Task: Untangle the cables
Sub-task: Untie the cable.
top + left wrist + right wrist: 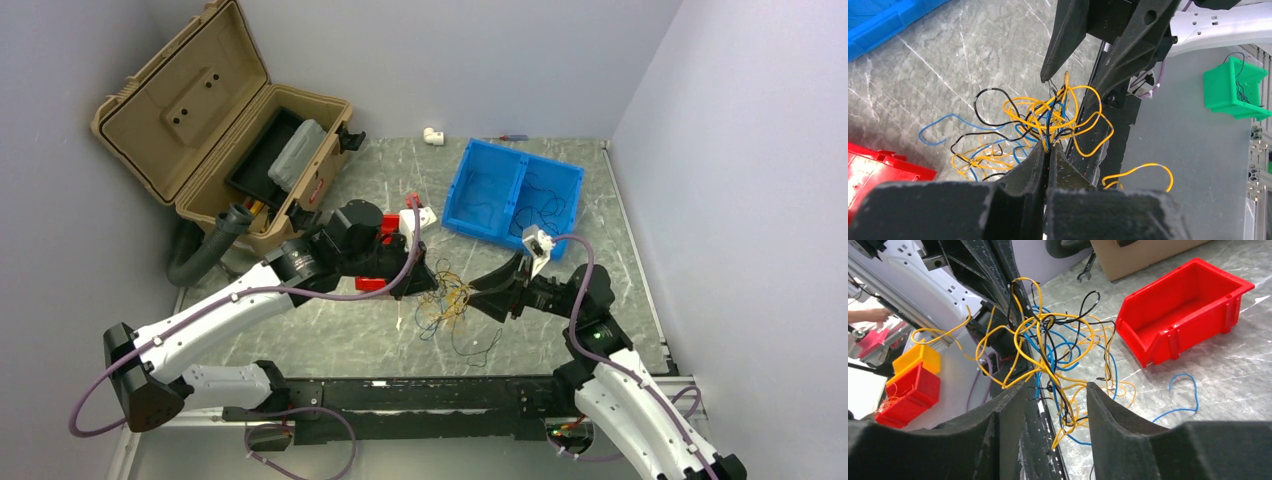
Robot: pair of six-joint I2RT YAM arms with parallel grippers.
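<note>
- Top view: cables (447, 300) = one tangle held up above counter (330, 335), mid, between the two arm tips. L gripper (428, 288) at tangle's left edge, R gripper (480, 290) at its right edge. Blue bin (485, 195) far of tangle, dark strands in its right compartment. Tan case (200, 120) far left, lid up.
- L wrist: L gripper fingers pressed together, clamped on yellow + black strands at tangle's edge. Loops fan out beyond. One blue strand lies loose on counter.
- R wrist: R gripper fingers apart, yellow/blue/black strands hang in the gap, not pinched. Red bin (1173, 340) on counter near tangle.
</note>
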